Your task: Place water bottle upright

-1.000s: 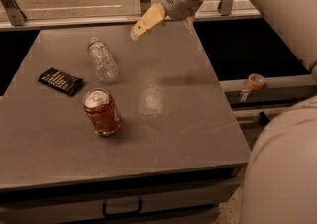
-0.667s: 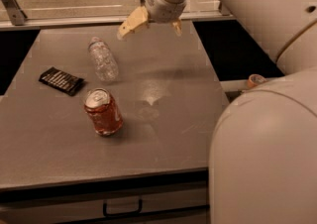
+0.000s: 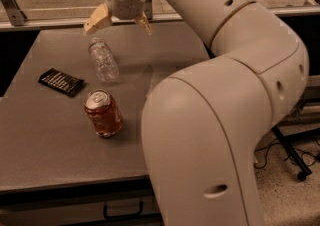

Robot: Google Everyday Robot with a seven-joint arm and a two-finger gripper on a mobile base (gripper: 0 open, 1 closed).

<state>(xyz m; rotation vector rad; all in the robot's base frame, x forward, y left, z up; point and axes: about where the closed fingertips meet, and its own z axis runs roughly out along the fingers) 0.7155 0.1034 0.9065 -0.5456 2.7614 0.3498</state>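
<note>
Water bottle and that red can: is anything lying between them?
No, in the camera view only bare table separates the water bottle and soda can. The black packet lies aside; the open hand hovers beyond the bottle.

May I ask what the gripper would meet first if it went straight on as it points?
Probably the lying water bottle, just below the open gripper; depth is unclear, so possibly the table instead.
</note>
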